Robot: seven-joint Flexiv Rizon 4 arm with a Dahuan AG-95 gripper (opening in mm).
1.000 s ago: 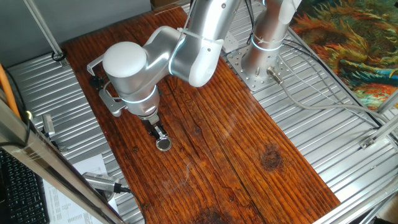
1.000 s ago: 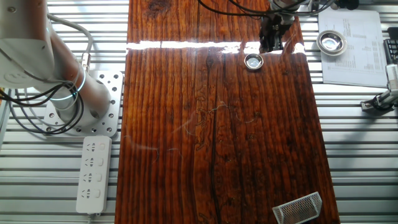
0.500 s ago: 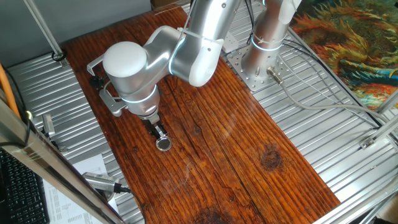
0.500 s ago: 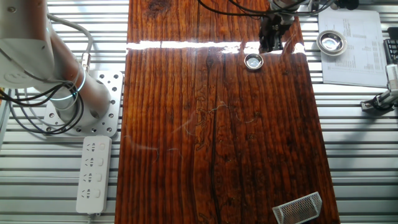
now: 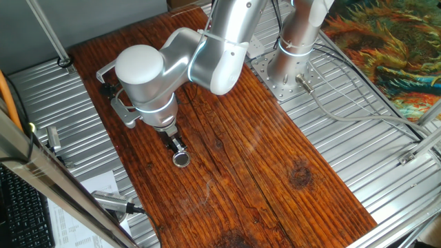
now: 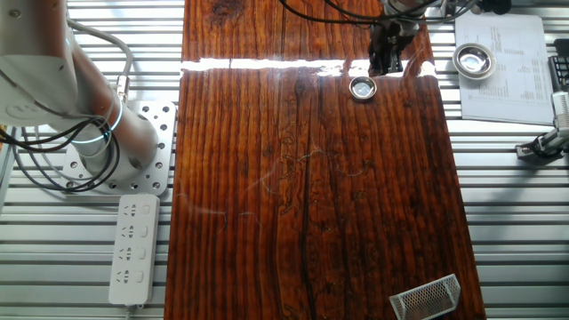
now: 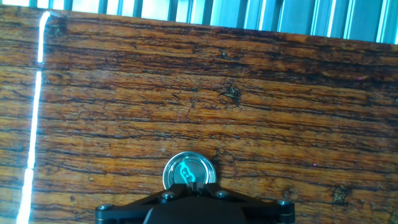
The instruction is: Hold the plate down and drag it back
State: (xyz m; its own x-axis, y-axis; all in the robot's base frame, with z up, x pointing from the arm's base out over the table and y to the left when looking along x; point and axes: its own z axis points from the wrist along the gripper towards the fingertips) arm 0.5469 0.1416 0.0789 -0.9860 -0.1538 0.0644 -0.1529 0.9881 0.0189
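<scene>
The plate (image 5: 181, 160) is a small round metal disc with a silvery rim, lying flat on the wooden board near its left edge. It also shows in the other fixed view (image 6: 362, 87) and in the hand view (image 7: 189, 169), where its centre reflects teal. My gripper (image 5: 177, 147) points straight down, with its narrow tip near the plate. The fingers are pressed together with nothing between them. In the hand view the gripper tip (image 7: 194, 184) overlaps the plate's lower edge. I cannot tell whether it presses on the plate.
A grey U-shaped metal bracket (image 5: 102, 71) is fixed to the arm's wrist. A second round metal dish (image 6: 473, 60) sits on paper beside the board. A mesh holder (image 6: 425, 298) stands at the board's far corner. A power strip (image 6: 133, 249) lies by the robot base (image 6: 98, 147).
</scene>
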